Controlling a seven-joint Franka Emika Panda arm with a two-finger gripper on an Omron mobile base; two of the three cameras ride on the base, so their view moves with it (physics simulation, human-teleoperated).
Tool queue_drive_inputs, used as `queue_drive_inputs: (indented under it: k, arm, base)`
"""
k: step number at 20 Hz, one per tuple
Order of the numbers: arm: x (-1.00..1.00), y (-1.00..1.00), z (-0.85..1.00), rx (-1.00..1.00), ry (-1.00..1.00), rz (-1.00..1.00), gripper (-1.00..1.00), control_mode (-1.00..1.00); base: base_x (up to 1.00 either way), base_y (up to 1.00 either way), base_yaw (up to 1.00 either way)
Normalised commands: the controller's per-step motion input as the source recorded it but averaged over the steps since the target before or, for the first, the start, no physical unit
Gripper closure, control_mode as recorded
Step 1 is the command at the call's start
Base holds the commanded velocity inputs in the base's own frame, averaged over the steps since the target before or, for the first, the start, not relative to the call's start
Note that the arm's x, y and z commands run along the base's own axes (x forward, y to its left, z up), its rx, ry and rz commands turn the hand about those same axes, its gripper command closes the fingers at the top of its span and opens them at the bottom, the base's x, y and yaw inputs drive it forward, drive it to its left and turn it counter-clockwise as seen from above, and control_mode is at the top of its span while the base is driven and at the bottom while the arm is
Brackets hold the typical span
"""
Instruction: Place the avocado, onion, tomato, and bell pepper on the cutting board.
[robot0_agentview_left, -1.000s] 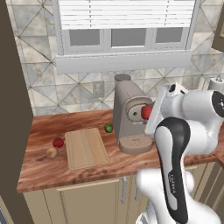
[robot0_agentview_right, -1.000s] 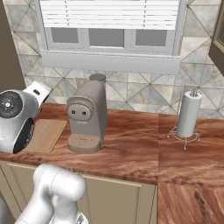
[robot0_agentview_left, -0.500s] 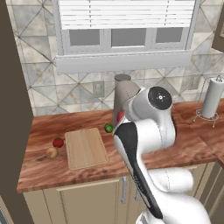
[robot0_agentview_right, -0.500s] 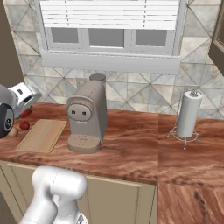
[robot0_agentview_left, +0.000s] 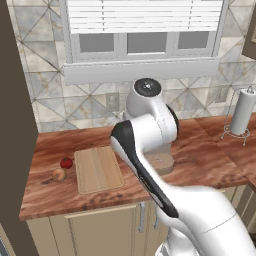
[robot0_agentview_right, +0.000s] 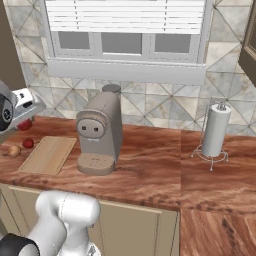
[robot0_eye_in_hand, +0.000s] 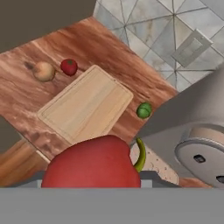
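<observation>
- Reddish wood counter (robot0_agentview_left: 60, 190) carries the cutting board (robot0_agentview_left: 98, 169), long axis running front to back.
- Red bell pepper (robot0_eye_in_hand: 92, 166) is pinched by the gripper (robot0_eye_in_hand: 94, 183), green stem curving upward in the hand view.

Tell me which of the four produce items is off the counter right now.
The red bell pepper, held in the end effector; the avocado, onion and tomato lie on the counter beside the cutting board.

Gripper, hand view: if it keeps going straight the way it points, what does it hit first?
Most likely the cutting board. The gripper, jaws shut on the red bell pepper, looks down at it, and the pepper would touch first. Depth is unclear; the coffee machine sits close alongside.
</observation>
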Motion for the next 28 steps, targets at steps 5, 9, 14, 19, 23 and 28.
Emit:
queue_drive_inputs:
  k: [5, 9, 14, 19, 23, 28]
  arm:
    - [0.18, 0.37, -0.30, 0.00, 0.01, -0.17, 1.00, -1.00]
    - [0.24, 0.07, -0.59, 0.07, 0.04, -0.02, 1.00, -1.00]
    - [0.46, 0.00, -0.56, 0.14, 0.12, 0.00, 1.00, -1.00]
    - [0.50, 0.12, -0.31, 0.02, 0.09, -0.02, 1.00, -1.00]
    - [0.59, 0.21, -0.24, 0.00, 0.04, -0.02, 1.00, -1.00]
    - [0.50, 0.15, -0.27, 0.00, 0.07, -0.01, 1.00, -1.00]
  base:
    - [0.00, 0.00, 0.00]
    - [0.00, 0.00, 0.00]
    - [0.00, 0.00, 0.00]
    - [0.00, 0.00, 0.00]
    - [0.00, 0.00, 0.00]
    - [0.00, 0.00, 0.00]
